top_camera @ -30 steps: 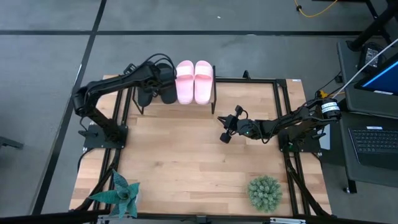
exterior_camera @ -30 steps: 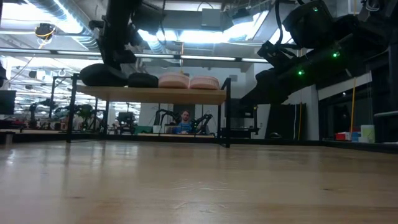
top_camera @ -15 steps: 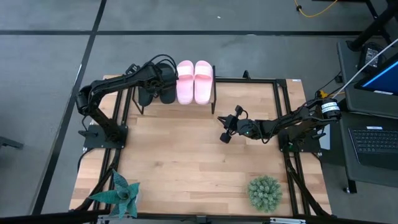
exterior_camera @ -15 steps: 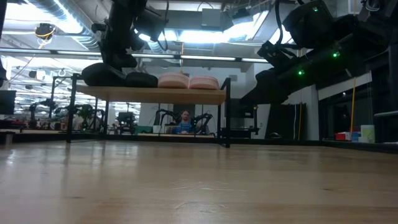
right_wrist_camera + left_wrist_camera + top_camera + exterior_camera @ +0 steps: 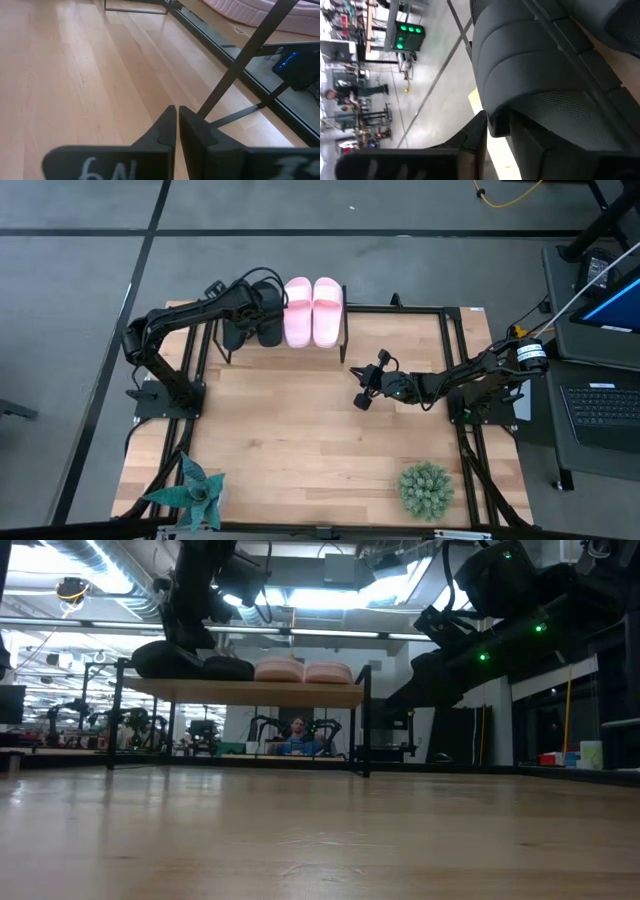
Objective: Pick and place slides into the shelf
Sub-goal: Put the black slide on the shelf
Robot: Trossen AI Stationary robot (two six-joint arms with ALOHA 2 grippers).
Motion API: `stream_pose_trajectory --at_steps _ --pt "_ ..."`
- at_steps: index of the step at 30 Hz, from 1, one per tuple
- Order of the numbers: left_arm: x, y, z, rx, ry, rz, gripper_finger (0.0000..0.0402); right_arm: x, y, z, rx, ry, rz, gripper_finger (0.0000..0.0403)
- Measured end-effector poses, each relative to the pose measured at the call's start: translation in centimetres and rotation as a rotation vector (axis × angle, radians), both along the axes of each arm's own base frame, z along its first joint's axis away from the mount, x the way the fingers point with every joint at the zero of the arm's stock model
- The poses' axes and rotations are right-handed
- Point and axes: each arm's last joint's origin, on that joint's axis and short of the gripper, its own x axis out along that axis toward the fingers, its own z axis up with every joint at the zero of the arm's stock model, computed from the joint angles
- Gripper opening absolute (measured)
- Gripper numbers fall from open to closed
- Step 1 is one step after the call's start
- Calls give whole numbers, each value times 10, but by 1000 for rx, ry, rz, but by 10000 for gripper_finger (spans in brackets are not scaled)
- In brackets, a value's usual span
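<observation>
The shelf (image 5: 250, 692) stands at the table's far edge, and all the slides lie on its plank. Two pink slides (image 5: 313, 310) sit side by side at its right part (image 5: 303, 671). Two black slides lie to their left, one (image 5: 235, 332) at the shelf's left end and the other (image 5: 271, 332) beside the pink pair. My left gripper (image 5: 267, 307) reaches over the black slides and is opening on the left one (image 5: 228, 668). My right gripper (image 5: 360, 387) hangs shut above the bare table, right of centre (image 5: 177, 115). My left gripper (image 5: 497, 131) is at the black slide by the edge of its wide strap (image 5: 499, 122), which sits between the two fingers (image 5: 476, 131). It comes from above and from the table's left. The slide rests on the shelf's plank at its left end.
A spiky green plant (image 5: 195, 495) stands at the near left corner and a round one (image 5: 427, 490) at the near right. Black frame rails (image 5: 455, 380) run along the table's sides. A shelf leg (image 5: 240, 65) shows ahead of my right gripper. A person (image 5: 297, 730) sits far behind.
My left gripper has turned a little in place, still on the black slide. That slide lies much as before on the plank, at the shelf's left end. The right arm has kept still.
</observation>
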Motion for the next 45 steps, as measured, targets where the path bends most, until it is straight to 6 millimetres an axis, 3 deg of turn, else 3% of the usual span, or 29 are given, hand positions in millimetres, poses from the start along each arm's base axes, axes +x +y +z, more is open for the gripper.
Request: stream_pose_trajectory --at_steps 10,24,40,45 --pt "1 -1 0 -37 60 -64 113 0 0 0 0 0 0 23" --pt "4 -16 5 -93 87 -178 116 0 0 0 0 0 0 23" --pt "-34 -40 48 18 -84 -205 116 0 0 0 0 1 0 23" --pt "-43 -52 56 -51 -209 -217 116 0 0 0 1 1 0 23"
